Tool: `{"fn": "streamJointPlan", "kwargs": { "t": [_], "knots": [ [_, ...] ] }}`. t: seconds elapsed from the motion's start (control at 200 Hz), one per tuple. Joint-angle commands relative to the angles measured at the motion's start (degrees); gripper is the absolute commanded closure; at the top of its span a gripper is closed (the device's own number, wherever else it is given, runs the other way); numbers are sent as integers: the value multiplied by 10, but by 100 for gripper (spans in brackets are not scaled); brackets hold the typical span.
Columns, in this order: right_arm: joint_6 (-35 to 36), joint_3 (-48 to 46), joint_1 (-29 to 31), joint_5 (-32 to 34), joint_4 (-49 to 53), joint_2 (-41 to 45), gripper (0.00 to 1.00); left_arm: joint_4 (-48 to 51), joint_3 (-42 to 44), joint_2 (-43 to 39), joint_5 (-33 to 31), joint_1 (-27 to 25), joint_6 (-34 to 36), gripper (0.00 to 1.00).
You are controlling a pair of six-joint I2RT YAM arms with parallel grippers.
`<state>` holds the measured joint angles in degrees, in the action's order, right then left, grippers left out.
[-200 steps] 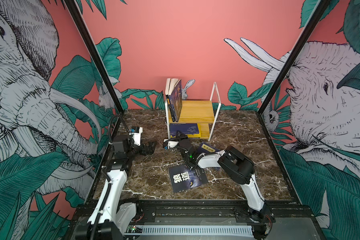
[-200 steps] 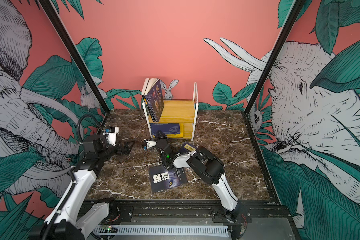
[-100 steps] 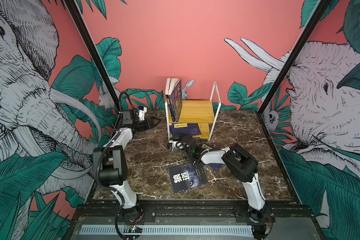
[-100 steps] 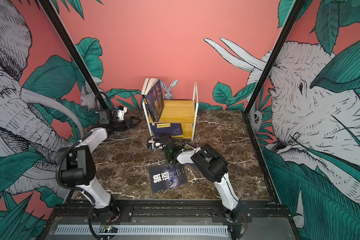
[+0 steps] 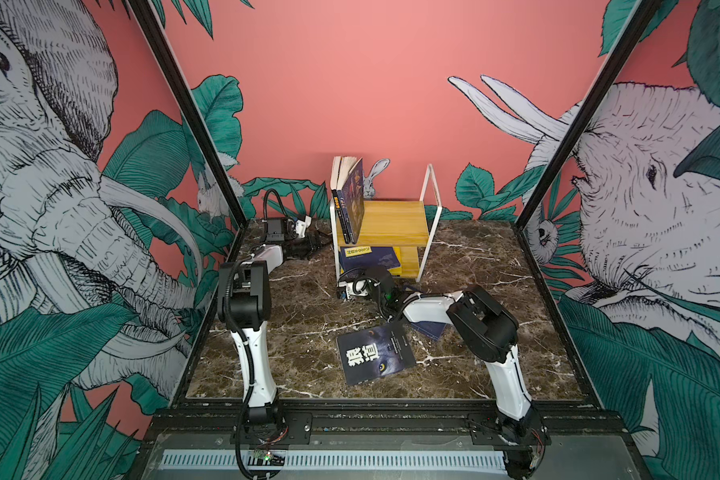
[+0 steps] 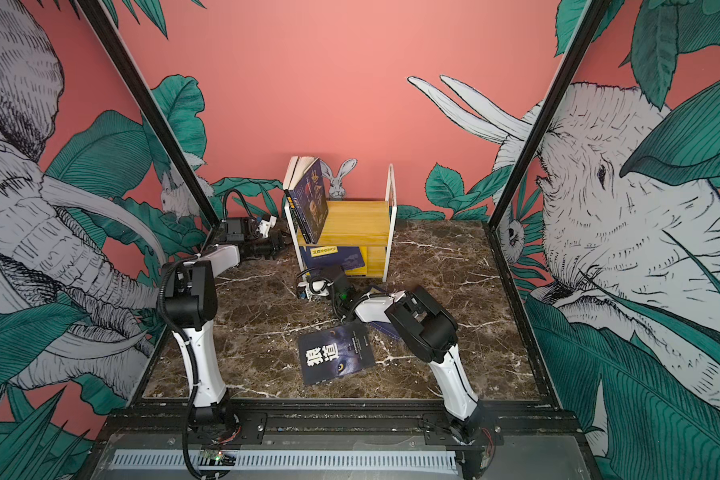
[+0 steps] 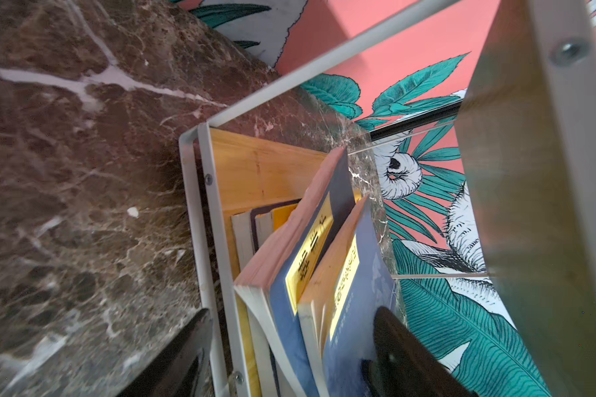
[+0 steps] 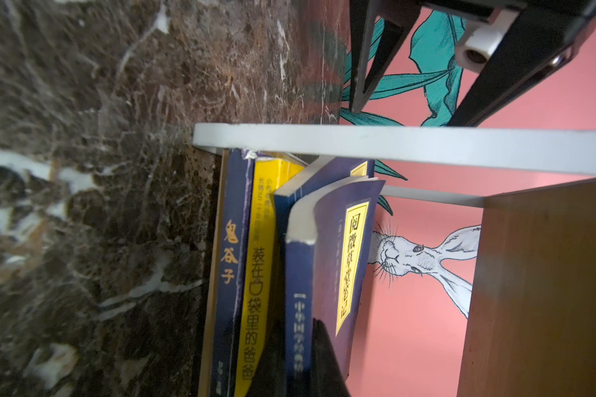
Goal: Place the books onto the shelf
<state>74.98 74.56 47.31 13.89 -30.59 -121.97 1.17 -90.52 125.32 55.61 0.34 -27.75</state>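
Right tool (image 5: 370, 270); books (image 5: 385, 257) flat, spines frontward

Shelf (image 5: 395, 216): one, two tiers, at 12 o'clock on the table (image 5: 300, 299).
Upper-tier books (image 5: 350, 208): two spines visible.
Lower-tier books (image 8: 258, 275): four, stacked.
Loose books: two, at 6 o'clock from the shelf: white-character book (image 5: 375, 353) and navy book (image 5: 431, 330).
Robot arms (image 5: 246, 299): two.

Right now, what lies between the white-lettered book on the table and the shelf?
The right arm's forearm crosses there, with another navy book partly under it; otherwise bare marble, in both top views.
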Motion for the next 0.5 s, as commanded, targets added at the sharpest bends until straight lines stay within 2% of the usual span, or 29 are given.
{"fn": "streamJointPlan", "kwargs": {
  "t": [0.0,0.22,0.495],
  "knots": [
    [16,21,-5,-34,0,22,100,-15,-34,8,27,-3,-21,32],
    [35,15,-22,-74,12,30,100,10,-46,15,29,-9,-8,35],
    [74,33,-30,-94,-36,-3,100,22,-56,31,35,-8,-9,34]
  ]
}}
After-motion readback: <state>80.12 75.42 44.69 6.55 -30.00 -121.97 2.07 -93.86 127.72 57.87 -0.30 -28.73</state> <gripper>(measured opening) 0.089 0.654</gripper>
